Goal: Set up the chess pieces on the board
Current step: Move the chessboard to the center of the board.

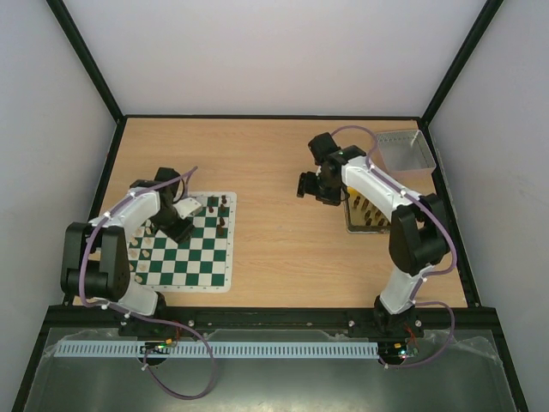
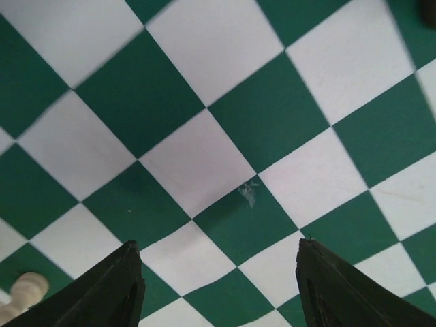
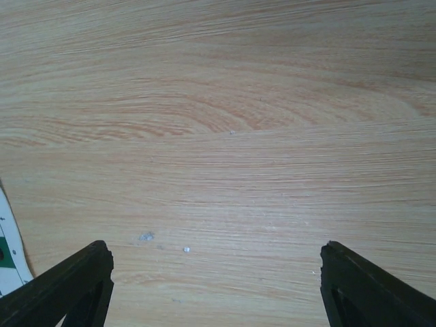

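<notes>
The green and white board (image 1: pixel 204 257) lies at the left of the table. Cream chess pieces (image 1: pixel 146 245) stand along its left side and dark ones (image 1: pixel 222 211) near its far right corner. My left gripper (image 1: pixel 176 225) hovers over the board's far half. In the left wrist view the left gripper (image 2: pixel 218 272) is open over bare squares of the board (image 2: pixel 177 157), with a cream piece (image 2: pixel 24 289) at the lower left. My right gripper (image 1: pixel 309 184) hangs over bare wood mid-table; the right wrist view shows the right gripper (image 3: pixel 214 272) open and empty, with the board's corner (image 3: pixel 7 252) at the left edge.
A gold tin (image 1: pixel 364 215) holding dark pieces sits under my right arm. A grey tray (image 1: pixel 407 150) stands at the far right corner. Black frame rails and white walls enclose the table (image 1: pixel 274 154).
</notes>
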### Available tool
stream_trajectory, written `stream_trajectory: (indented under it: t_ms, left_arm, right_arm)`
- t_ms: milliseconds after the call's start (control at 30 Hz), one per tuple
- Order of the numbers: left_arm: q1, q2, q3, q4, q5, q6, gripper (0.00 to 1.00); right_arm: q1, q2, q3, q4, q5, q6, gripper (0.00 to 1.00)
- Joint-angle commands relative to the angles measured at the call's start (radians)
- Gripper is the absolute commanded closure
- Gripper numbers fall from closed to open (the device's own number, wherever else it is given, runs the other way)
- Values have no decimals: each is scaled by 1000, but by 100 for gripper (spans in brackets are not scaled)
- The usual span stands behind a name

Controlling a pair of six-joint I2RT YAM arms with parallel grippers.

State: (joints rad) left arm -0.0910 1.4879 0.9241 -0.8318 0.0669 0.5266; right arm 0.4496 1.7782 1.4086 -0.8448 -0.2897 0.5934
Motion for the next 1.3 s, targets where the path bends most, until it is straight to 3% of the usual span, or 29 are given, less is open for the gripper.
stream_trajectory:
  t_ms: [0,167,433,1267]
  left_arm:
    - [2,43,-43,83,-51,35,36]
    - [3,89,-57,135,-64,43,28]
    - [7,145,-47,169,-43,48,5]
    - [11,245,-11,150,111,77,1]
  right_arm:
    - [0,-56,-25,-48,16,13,18]
    - [-1,-92,-47,-62,31,22,18]
    - [0,-126,-78,-78,48,29,18]
    - [1,-143,-53,-126,87,37,18]
